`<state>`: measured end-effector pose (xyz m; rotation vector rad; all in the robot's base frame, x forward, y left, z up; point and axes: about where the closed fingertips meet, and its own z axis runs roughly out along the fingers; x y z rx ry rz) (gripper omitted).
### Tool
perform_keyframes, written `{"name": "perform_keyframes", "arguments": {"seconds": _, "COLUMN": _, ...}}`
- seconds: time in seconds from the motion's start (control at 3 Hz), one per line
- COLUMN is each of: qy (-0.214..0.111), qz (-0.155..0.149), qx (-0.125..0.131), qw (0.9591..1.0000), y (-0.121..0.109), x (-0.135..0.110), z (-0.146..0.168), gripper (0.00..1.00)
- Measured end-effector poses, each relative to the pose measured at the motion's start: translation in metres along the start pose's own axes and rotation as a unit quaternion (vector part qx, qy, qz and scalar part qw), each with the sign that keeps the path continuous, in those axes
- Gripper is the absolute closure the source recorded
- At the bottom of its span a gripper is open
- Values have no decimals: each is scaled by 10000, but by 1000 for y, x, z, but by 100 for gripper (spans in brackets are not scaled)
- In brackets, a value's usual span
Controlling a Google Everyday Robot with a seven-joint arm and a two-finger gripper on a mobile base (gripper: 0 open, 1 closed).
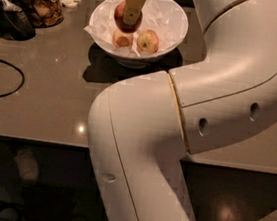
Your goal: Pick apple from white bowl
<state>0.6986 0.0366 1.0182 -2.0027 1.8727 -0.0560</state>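
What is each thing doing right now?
The hand: over the white bowl, shut on the red apple.
The red apple: gripped, a bit above the others.
The two paler apples: lying in the bowl.
The white bowl: upright, paper-lined.
The snack jar: upright, holding brown snacks.

Grey-brown tabletop point(44, 96), small light glints point(81, 128); dark glossy floor point(232, 209) below.

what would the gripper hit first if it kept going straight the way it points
Pointing down into the white bowl, the gripper seems shut on the apple; going on, it would probably meet the paler apple just below, though depth is unclear.
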Motion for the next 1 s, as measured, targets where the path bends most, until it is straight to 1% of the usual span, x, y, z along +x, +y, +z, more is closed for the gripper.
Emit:
{"name": "perform_keyframes", "arguments": {"seconds": 0.33, "qy": -74, "qz": -179, "qx": 75, "qw": 9998, "y": 6, "x": -11, "z": -20, "gripper": 100}}
{"name": "perform_keyframes", "arguments": {"seconds": 0.67, "qy": -141, "qz": -244, "qx": 132, "qw": 9995, "y": 15, "x": -12, "z": -40, "gripper": 100}}
{"name": "perform_keyframes", "arguments": {"seconds": 1.0, "qy": -201, "qz": -157, "qx": 119, "qw": 9996, "y": 29, "x": -4, "z": -54, "gripper": 100}}
